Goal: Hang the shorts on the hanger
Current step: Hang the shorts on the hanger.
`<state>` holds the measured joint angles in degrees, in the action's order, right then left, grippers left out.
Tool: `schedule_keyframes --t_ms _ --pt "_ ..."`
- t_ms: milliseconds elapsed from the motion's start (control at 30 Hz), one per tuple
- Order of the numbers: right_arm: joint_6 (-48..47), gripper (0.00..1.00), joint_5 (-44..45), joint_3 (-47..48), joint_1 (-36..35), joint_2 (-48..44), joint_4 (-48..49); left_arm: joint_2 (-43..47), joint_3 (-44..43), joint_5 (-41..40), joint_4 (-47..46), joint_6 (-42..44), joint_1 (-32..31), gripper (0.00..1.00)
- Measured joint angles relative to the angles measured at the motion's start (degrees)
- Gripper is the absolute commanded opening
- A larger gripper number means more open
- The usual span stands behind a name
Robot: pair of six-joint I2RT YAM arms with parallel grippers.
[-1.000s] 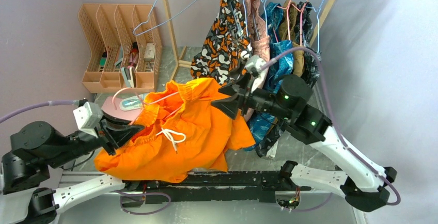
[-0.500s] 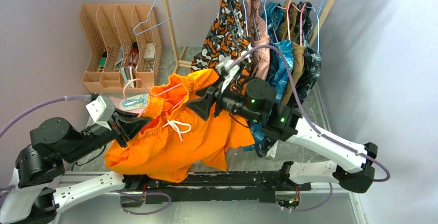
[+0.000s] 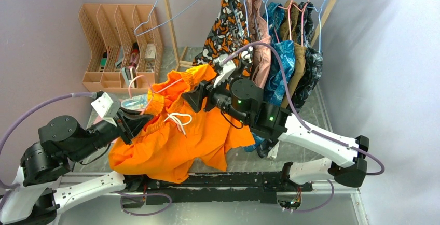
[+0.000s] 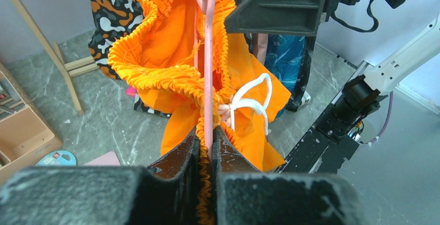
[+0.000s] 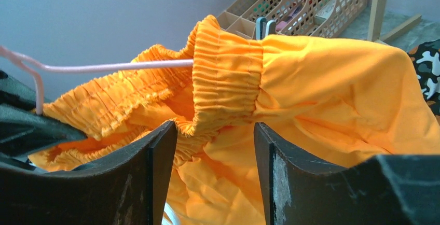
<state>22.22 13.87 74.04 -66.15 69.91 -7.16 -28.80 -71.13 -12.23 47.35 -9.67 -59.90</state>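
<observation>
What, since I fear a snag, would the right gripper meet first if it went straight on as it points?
The gathered waistband of the shorts: it bunches directly ahead of the open right gripper, in line with the gap between its fingers. The pink hanger wire runs into that band from the left. The exact depth is unclear.

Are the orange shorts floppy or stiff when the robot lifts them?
Probably floppy: the shorts sag in folds below the pink hanger. Likely light, since that thin wire looks straight under them. The gathered waistband looks stretchy, so it may spring back.
</observation>
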Motion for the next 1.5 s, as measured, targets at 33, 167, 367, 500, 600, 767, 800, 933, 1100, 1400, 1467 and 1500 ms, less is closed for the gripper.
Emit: schedule_keyframes --t_ms 33,167,367,500,600,767,800,933,1100,1400,1467,1500 --pt "0.15 0.55 0.28 0.72 0.00 0.63 -0.11 0.00 0.00 -0.07 0.00 -0.09 0.00 0.07" --pt "0.74 0.38 0.72 4.26 -0.09 3.76 -0.79 0.00 0.00 -0.22 0.00 -0.44 0.00 0.07" --pt "0.28 0.04 2.05 7.02 -0.09 5.25 -3.48 0.00 -0.02 -0.24 0.04 -0.70 0.00 0.07" --pt "-1.49 0.00 3.52 8.79 -0.15 5.14 -5.27 -0.02 -0.31 -0.11 0.42 -0.68 0.00 0.07" --pt "-3.26 0.00 4.13 9.77 -0.26 4.70 -7.15 -0.07 -0.74 0.52 0.87 -0.63 0.00 0.07" --pt "-6.78 0.00 2.69 15.26 -0.55 4.96 -12.00 -0.61 -1.25 4.76 1.16 0.02 0.00 0.07" --pt "-7.37 0.00 2.16 16.92 -0.59 5.16 -13.03 -0.98 -1.42 5.81 1.09 0.26 0.00 0.07" --pt "-9.49 0.00 0.85 21.94 -0.61 5.95 -16.04 -2.60 -2.03 8.92 0.72 1.14 0.00 0.07" --pt "-11.06 0.00 -1.16 27.69 -0.52 9.31 -21.09 -3.30 -3.17 10.60 1.29 2.21 0.00 0.07" --pt "-14.03 0.48 -7.82 25.62 -0.44 8.81 -27.96 -2.93 -9.09 15.41 5.79 3.67 0.00 0.07" --pt "-14.67 0.56 -9.46 24.90 -0.42 8.00 -29.00 -2.58 -9.07 16.63 6.47 3.69 0.00 0.07" --pt "-15.21 0.59 -10.38 24.83 -0.39 7.56 -30.01 -2.45 -9.05 17.25 6.64 3.69 0.00 0.07"
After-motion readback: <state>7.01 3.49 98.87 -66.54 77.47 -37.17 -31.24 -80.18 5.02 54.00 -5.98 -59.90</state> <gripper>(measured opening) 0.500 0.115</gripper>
